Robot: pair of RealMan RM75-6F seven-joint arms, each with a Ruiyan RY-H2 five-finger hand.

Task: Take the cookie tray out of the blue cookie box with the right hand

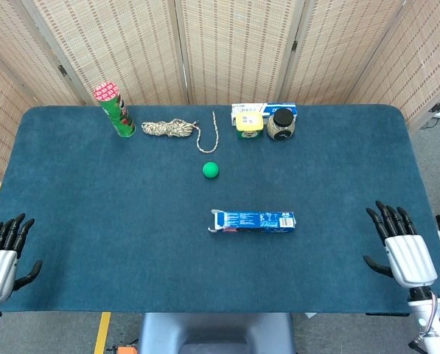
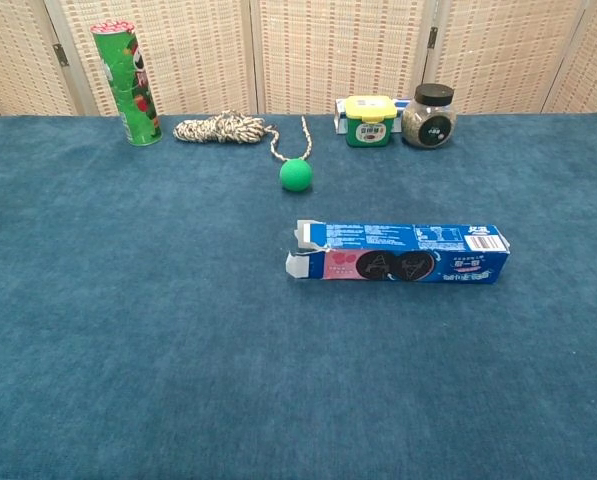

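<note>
Right hand point(image 1: 404, 251) hovers at the counter's point(image 1: 94, 221) front right corner, palm down, fingers point(image 1: 388, 220) spread wide and holding nothing; it touches no object. Left hand point(image 1: 2, 254) sits at the front left corner, fingers likewise spread apart and empty. Neither hand appears in the chest view.

The blue cookie box point(image 1: 253, 220) point(image 2: 403, 253) lies flat near the middle of the counter, slightly toward the front edge, long side parallel to that edge. Its left end is open, flaps splayed outward. The tray inside cannot be made out.

Well apart from the box, a green ball point(image 2: 296, 174) sits behind it. Along the back edge stand a green can point(image 2: 126, 84), a coil of rope point(image 2: 223, 129), a yellow-lidded tub point(image 2: 369, 120) and a black-lidded jar point(image 2: 428, 117).
</note>
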